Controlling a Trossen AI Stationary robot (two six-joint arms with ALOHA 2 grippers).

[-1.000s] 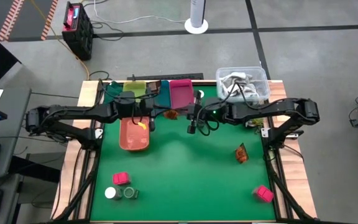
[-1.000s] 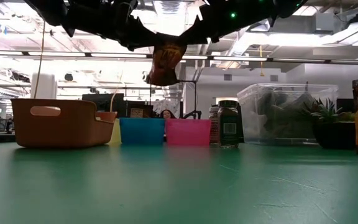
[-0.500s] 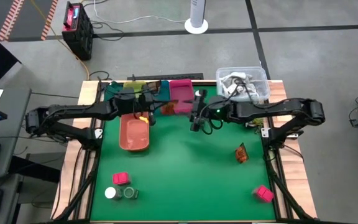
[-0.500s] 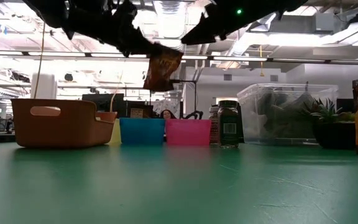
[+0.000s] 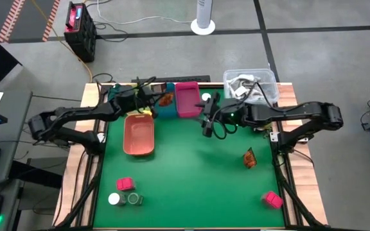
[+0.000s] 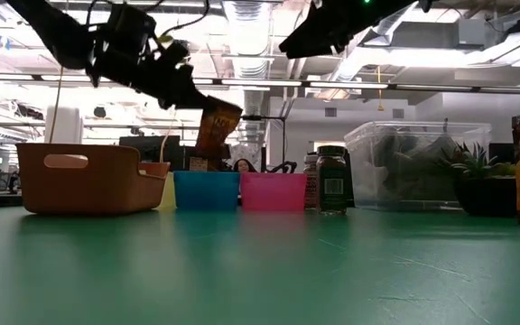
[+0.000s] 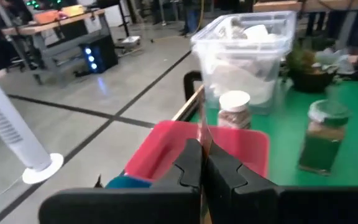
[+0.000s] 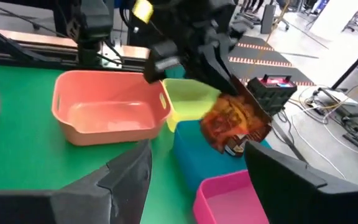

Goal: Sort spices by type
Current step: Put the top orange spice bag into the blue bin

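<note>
I have the left gripper [image 5: 160,100] clamped on a crinkly brown-orange packet [image 5: 166,99] — held in the air above the blue tray [image 6: 206,190], between the yellow tray [image 8: 191,98] and pink tray [image 5: 186,99]. My right gripper [image 5: 205,129] hangs over the green bench [image 5: 198,173] near the pink tray, fingers apart, holding nothing. Second packet [image 5: 249,158] lies at bench right, a pink cube box [image 5: 273,200] near the front right corner. Another pink box [image 5: 125,185], white-lidded jar [image 5: 114,199] and dark green jar [image 5: 134,199] sit front left — orange tray [image 5: 139,136] behind them.
</note>
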